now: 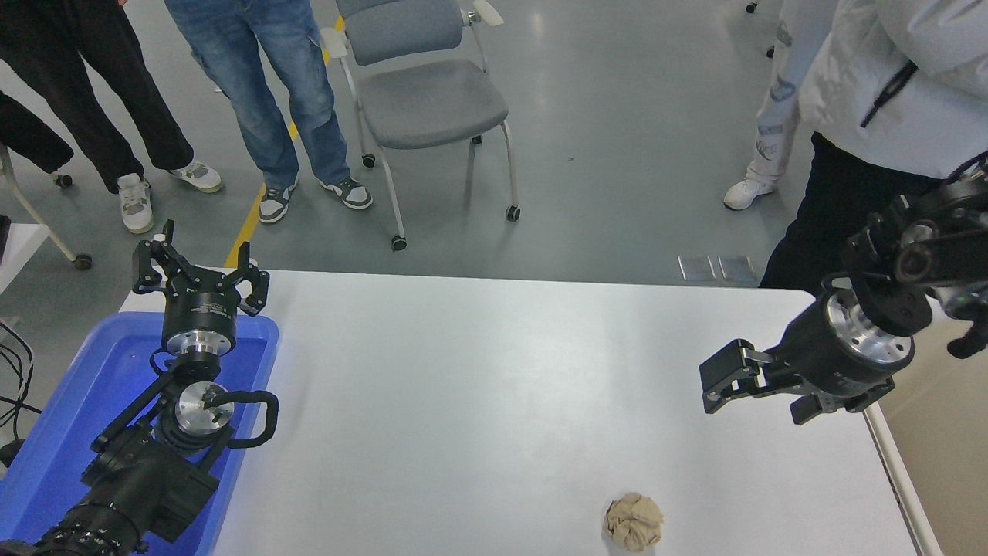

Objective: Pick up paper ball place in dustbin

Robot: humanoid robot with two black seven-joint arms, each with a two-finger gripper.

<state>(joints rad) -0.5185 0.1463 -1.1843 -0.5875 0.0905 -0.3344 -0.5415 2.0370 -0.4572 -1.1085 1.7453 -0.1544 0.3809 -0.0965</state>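
Just one view here, head cam mounted high on the robot's side, tilted forward and down. It takes in most of the white table [494,386] from fairly close, plus the grey floor beyond with a chair [424,93] and standing people's legs. Both arms enter from the bottom-left and right edges.

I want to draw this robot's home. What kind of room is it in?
Probably a lab or workshop, not a home: bare grey floor with a yellow line, a wheeled office chair, and people standing round the white table.
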